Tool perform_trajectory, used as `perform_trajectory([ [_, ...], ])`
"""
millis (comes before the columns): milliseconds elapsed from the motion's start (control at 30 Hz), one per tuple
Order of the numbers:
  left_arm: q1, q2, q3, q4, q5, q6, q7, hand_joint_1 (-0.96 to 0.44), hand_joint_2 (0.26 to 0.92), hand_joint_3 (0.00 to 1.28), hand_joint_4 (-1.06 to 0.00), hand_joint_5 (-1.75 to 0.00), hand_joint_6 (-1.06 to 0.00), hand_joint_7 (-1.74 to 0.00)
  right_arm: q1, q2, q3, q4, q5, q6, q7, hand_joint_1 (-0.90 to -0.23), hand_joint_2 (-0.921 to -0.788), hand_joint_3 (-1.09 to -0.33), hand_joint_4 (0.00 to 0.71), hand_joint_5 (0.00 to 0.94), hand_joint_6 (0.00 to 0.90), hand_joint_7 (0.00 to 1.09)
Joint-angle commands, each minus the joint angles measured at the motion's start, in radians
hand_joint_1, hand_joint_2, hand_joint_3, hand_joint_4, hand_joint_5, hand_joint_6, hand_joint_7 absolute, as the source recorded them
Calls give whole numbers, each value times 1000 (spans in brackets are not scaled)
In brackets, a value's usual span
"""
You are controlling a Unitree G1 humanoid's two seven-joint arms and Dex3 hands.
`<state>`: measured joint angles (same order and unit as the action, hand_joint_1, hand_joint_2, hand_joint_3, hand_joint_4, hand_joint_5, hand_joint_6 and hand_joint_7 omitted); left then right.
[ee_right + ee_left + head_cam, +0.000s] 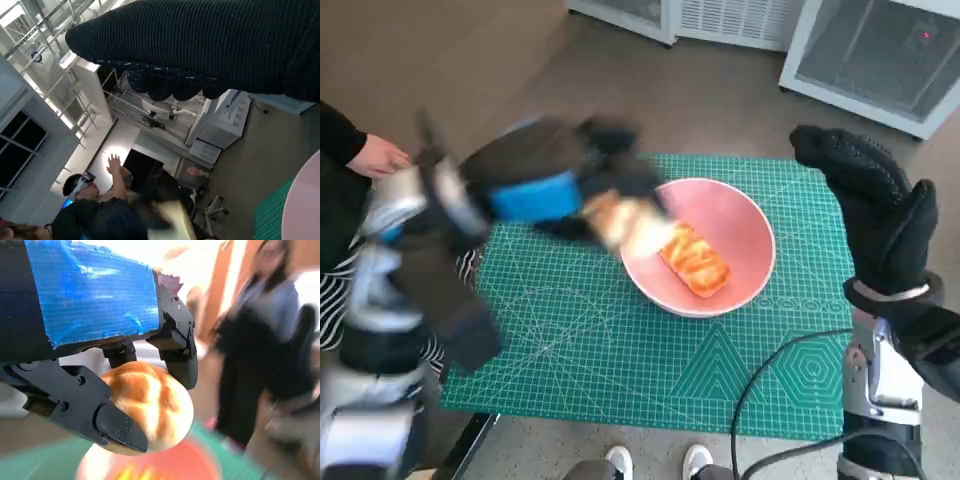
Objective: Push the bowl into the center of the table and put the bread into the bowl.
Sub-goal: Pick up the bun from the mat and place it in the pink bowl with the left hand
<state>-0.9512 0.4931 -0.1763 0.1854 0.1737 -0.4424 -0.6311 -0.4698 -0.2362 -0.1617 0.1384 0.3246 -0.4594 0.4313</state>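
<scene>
Two pieces of bread are recorded. One, a long orange-glazed piece [695, 260], lies inside the pink bowl [740, 225], resting on the bowl's floor toward its near side. The other, a round golden bun [150, 412], is grasped by the left hand [555, 190]: in the left wrist view the black fingers [115, 427] are seen closed against its sides, with the blue-taped back of the hand above it. In the head view this bun [625, 222] is held in the air at the bowl's left rim, partly over the bowl; both hand and bun are smeared by motion blur, so the exact finger placement cannot be told there.

The bowl stands on the green cutting mat [620, 350] that covers the table, in the mat's middle to far-right part. In the right wrist view only a slice of the bowl's pink rim [305, 205] and a corner of the mat are noted.

The right hand [875, 215], in its black knitted glove, is raised upright beside the right edge of the table, apart from the bowl. It is released: nothing is held, and the fingers are extended upward.

A black cable [770, 375] is seen crossing the near right corner of the mat. A person's hand [378, 157] and dark sleeve are noted at the left edge of the head view, and a pair of white shoe tips [655, 462] at the near edge of the table. A person with a raised hand [95, 200] is visible in the right wrist view.
</scene>
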Motion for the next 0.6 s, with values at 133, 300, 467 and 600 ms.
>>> perform_trajectory([
  [133, -145, -106, -93, 218, 103, -34, 46, 1, 920, 87, -629, -1176, -642, -1207, 31, 0, -3, 7, -18, -3, -5, -694, -921, -665, 136, 1, 59, 446],
  [300, -215, -160, -142, 373, 170, -102, 96, 1, 917, 97, -617, -1239, -646, -1157, 42, -4, -8, -1, -25, -3, -10, -689, -921, -665, 137, 1, 60, 446],
  [467, -265, -209, -180, 497, 223, -128, 134, 1, 895, 111, -658, -1302, -681, -1019, 48, -11, -14, -10, -28, 3, -16, -687, -921, -670, 136, 0, 60, 445],
  [600, -290, -242, -211, 558, 268, -110, 155, 1, 884, 120, -693, -1281, -679, -1007, 52, -15, -18, -18, -29, 7, -21, -687, -921, -672, 134, 0, 60, 444],
])
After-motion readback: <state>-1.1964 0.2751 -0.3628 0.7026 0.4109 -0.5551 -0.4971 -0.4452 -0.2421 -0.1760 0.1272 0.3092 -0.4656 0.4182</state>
